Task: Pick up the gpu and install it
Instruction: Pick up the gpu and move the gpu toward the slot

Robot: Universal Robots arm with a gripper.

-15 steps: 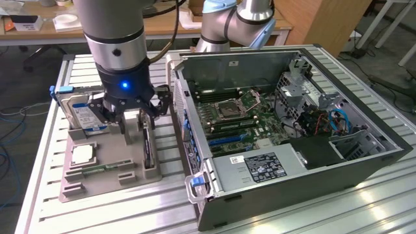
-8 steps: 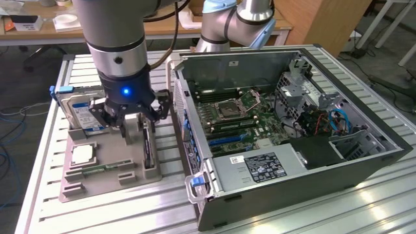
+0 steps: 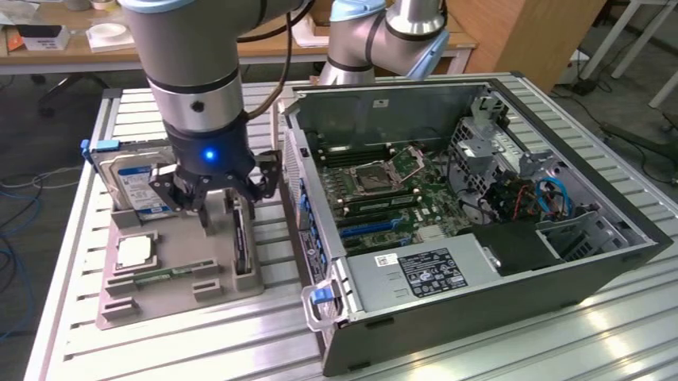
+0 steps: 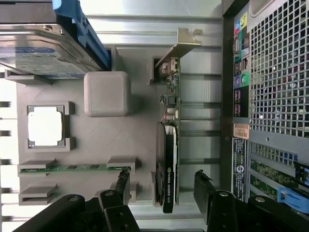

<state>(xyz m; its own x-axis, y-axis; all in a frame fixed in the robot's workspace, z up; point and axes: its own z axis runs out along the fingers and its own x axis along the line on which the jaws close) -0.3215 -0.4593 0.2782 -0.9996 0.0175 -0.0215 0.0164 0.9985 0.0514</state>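
gpu between splayed end effector fingers

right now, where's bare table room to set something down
Bare table slats at the exterior view's lower left, bordered by the grey holder and the computer case. Crowded between gpu and case, under the open gripper.

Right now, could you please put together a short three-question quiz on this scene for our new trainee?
1. Where is the gpu? A) standing on edge in the grey holder; B) lying flat on the table; C) seated in the computer case.
2. Fill in: the open claw has one finger on either ___ of the gpu.
3. True or false: the claw is shut on the hard drive.
Key: 1 A; 2 side; 3 false.
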